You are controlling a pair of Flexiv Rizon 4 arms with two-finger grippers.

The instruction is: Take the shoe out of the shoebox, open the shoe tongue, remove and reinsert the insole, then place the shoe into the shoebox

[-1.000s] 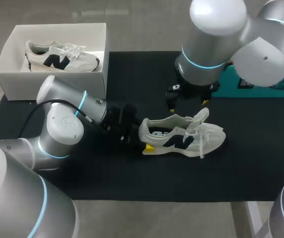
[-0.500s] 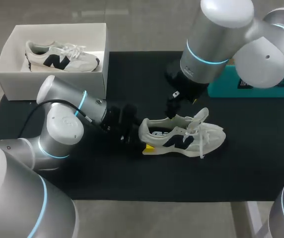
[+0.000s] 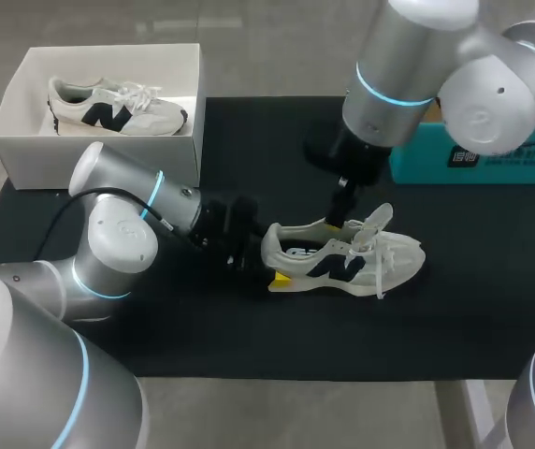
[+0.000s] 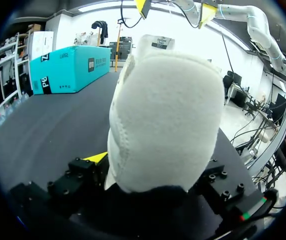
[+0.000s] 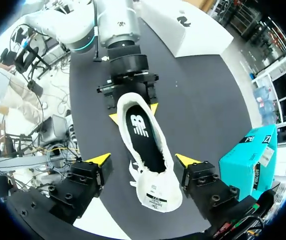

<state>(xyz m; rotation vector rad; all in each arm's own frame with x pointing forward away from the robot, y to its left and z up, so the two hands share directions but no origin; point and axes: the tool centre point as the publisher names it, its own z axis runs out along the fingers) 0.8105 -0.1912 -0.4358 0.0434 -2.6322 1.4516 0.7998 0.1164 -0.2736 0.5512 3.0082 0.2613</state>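
In the middle of the frame the shoe stands on the black mat, its heel clamped between the left gripper's fingers. The right gripper hangs just above the shoe's opening, fingers spread wide, holding nothing. The shoebox sits upper left, well apart.

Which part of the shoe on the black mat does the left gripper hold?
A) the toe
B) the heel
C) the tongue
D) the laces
B: in the right wrist view the left gripper has a yellow tip on each side of the heel of the shoe.
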